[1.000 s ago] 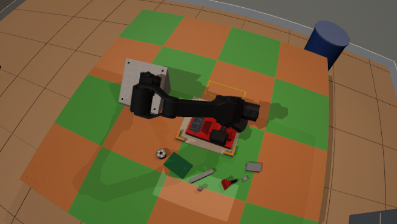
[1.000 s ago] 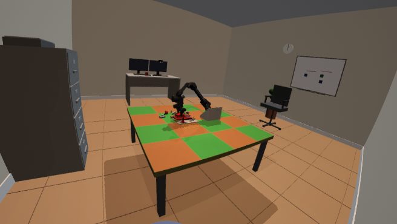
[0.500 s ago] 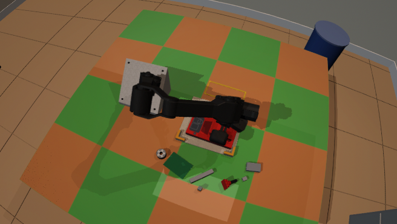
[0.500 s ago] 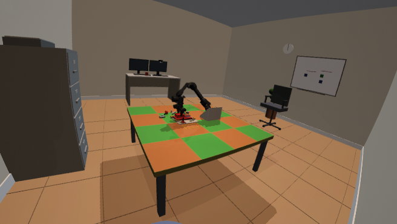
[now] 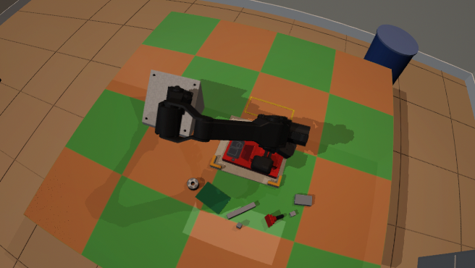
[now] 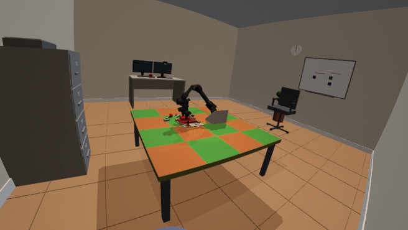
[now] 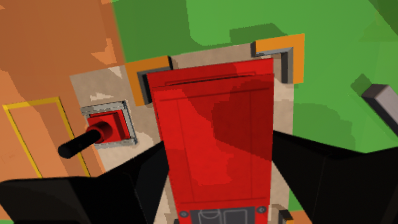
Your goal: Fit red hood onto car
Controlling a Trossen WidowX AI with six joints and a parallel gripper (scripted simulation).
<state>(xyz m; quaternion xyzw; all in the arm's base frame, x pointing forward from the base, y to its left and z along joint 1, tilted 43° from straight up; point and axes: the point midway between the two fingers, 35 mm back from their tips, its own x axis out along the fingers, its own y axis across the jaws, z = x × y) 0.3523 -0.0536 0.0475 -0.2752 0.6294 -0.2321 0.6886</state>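
Hood in the fingers, its length lined up with the chassis

I have the hood (image 5: 279,159) (image 6: 186,119) (image 7: 215,140) between the fingers (image 5: 269,153) (image 6: 186,117), which stand well apart, clamped on its two long sides. It is over the chassis (image 5: 229,156) (image 6: 194,121) (image 7: 215,69), within the jig's (image 5: 250,176) (image 6: 199,125) (image 7: 210,57) outline. Its long axis runs across the squeeze direction and, as I judge it, nearly along the chassis. I cannot tell whether the corner holes have met the pegs. The coming move probably turns on that alignment: keep the hood square to the jig while lowering or seating it, since a slight twist could leave one corner perched.
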